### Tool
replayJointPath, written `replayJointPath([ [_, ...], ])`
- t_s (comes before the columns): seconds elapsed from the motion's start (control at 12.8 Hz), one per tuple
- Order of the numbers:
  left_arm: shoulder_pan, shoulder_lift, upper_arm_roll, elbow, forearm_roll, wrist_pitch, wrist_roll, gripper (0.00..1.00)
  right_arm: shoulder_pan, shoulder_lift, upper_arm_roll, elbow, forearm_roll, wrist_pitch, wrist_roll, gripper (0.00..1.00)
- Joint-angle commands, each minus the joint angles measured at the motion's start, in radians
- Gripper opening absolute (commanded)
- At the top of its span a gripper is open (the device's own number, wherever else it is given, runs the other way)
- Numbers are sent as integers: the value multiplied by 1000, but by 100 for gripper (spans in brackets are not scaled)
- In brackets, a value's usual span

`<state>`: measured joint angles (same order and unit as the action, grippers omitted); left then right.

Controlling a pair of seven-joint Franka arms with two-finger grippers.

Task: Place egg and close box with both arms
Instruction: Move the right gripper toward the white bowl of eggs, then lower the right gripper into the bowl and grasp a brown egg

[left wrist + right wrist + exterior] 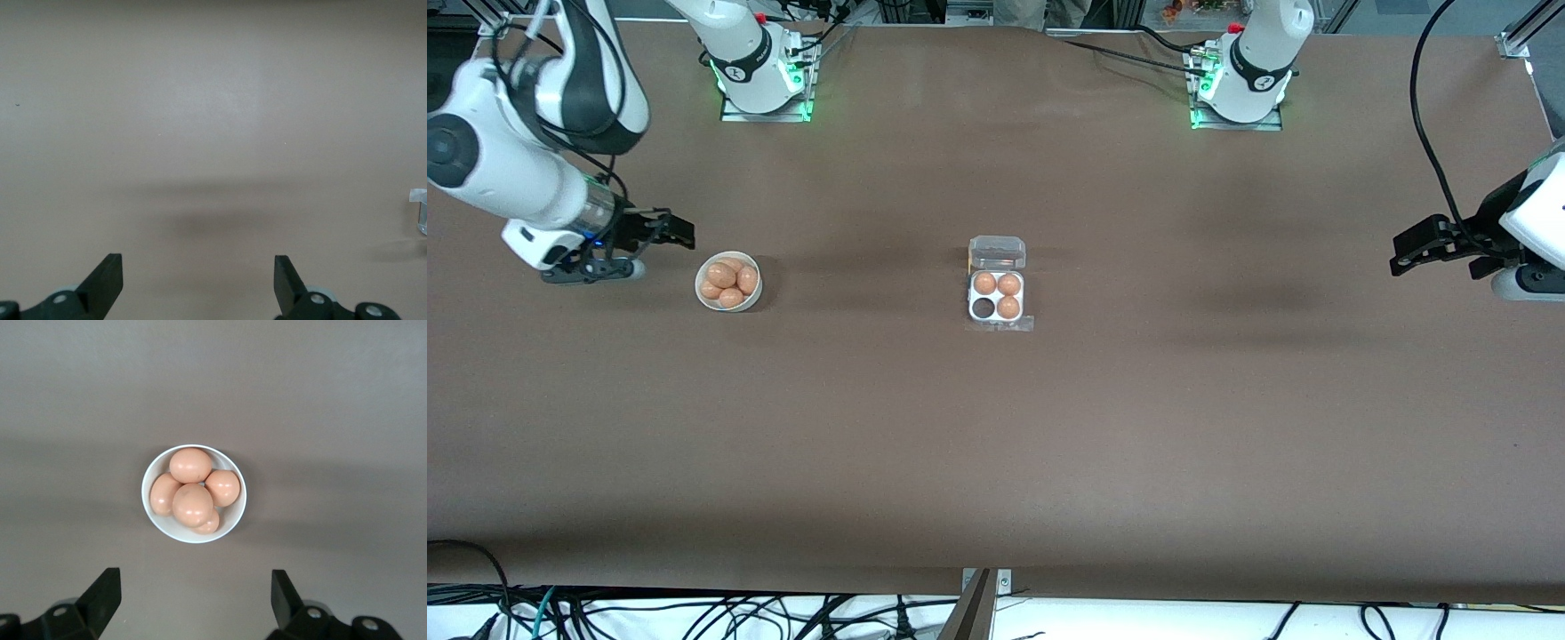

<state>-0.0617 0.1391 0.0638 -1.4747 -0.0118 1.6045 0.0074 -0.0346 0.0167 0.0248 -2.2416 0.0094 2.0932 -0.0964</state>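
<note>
Box [997,286] sits mid-worktop [996,444], lid hinged back and open. Three eggs fill its cells; the cell at 7 o'clock is bare. Bowl [728,282] lies toward the right arm's end, level with the box, heaped with eggs [729,279].

Right gripper [681,233] hangs over the worktop just beside the bowl, at the bowl's 10 o'clock in the front view; fingers [103,597] wide, holding nothing. Left gripper [1403,252] hangs over bare worktop at the left arm's end, well apart from the box; fingers [107,277] wide, holding nothing.
</note>
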Motion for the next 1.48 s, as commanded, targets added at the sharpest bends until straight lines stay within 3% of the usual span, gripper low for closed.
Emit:
replayJointPath([
  [0.0, 3, 8, 1, 24, -8, -15, 0, 100, -4, 47, 6, -53, 6, 95, 9, 100],
  [0.54, 13, 8, 4, 24, -8, -15, 3, 100, -2, 184, 43, -85, 6, 266, 7, 100],
  [1.4, 14, 8, 5, 24, -8, -17, 5, 100, -4, 181, 38, -102, 4, 260, -11, 99],
])
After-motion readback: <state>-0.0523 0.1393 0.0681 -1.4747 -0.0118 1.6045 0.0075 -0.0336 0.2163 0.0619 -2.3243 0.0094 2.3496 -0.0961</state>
